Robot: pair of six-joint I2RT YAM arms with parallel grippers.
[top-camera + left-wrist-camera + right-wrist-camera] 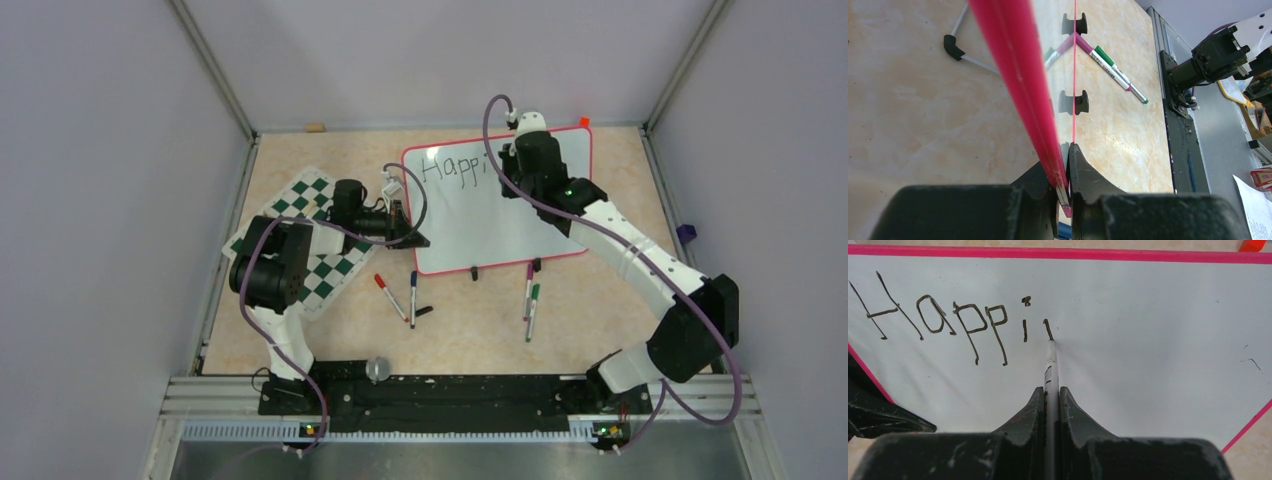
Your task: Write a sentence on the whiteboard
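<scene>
Two tight grips: my left gripper (1068, 152) steadies the whiteboard's (470, 225) 8 o'clock edge. Meanwhile right gripper (1050, 390) clamps the marker (1050, 357) mid-letter.

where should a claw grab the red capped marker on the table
Best take the red-capped marker by its barrel just behind the cap, straight down from above, claw closing across its width. It lies flat on the table, and its other end nearly meets a second marker, so room is tighter there.

The table (615, 165) is free between the whiteboard (460, 225) and its right edge. Toward the near edge, a red marker (390, 296), a blue marker (413, 299), a purple marker (529, 280) and a green marker (532, 312) lie in the way.
</scene>
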